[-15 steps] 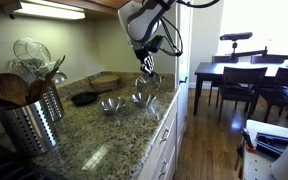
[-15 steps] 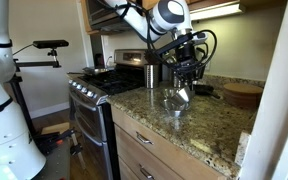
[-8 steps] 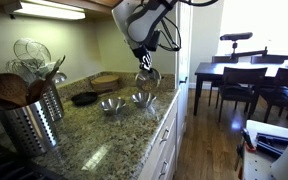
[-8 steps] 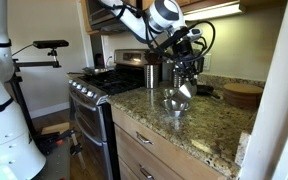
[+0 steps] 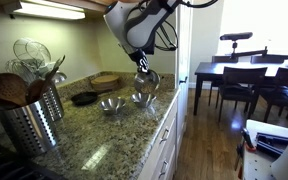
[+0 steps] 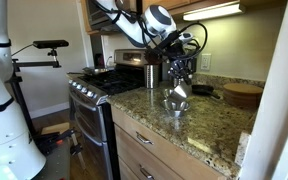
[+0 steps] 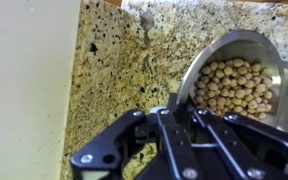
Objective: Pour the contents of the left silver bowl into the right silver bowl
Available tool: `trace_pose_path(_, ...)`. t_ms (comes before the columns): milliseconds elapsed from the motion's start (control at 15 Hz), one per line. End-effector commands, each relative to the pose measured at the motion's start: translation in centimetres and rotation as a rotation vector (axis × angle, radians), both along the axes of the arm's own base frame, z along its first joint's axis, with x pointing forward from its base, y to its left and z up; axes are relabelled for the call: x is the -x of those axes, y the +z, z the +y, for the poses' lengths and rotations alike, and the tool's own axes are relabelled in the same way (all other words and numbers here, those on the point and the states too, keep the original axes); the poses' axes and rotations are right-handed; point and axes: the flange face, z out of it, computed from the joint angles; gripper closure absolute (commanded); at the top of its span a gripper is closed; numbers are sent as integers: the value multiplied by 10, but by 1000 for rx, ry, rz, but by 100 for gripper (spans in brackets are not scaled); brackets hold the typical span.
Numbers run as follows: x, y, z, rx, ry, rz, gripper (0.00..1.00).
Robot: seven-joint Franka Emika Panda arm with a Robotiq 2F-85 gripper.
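One gripper (image 7: 180, 112), nearest in wrist view, clenched on rim of the lifted silver bowl (image 7: 239, 85). Bowl carries pale round beans (image 7: 232, 88), w/ granite counter (image 7: 114, 70) beyond. In both exterior views we log it lifted and tilted above a second steel bowl (image 5: 141, 98) on the counter, w/ a third bowl (image 5: 109, 104) near. Further back: dark dish (image 5: 84, 98), wooden board (image 5: 105, 79).

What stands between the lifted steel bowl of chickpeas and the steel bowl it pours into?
Nothing visible. The gripper holds the shiny round steel bowl of chickpeas by its rim above the granite counter, only open air separating it from the steel bowl beneath. A third steel bowl sits aside.
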Motion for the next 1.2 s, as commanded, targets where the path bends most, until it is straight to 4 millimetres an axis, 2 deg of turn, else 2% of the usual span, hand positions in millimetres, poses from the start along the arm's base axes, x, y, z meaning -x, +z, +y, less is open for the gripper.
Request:
trace_pose_path(0, 16, 5, 13, 78, 26, -10, 92)
trace_pose_path(400, 15, -1, 28, 164, 83, -19, 92)
trace_pose_path(867, 19, -4, 55, 262, 173, -55, 92)
trace_pose_path(1133, 24, -10, 62, 306, 198, -76, 92)
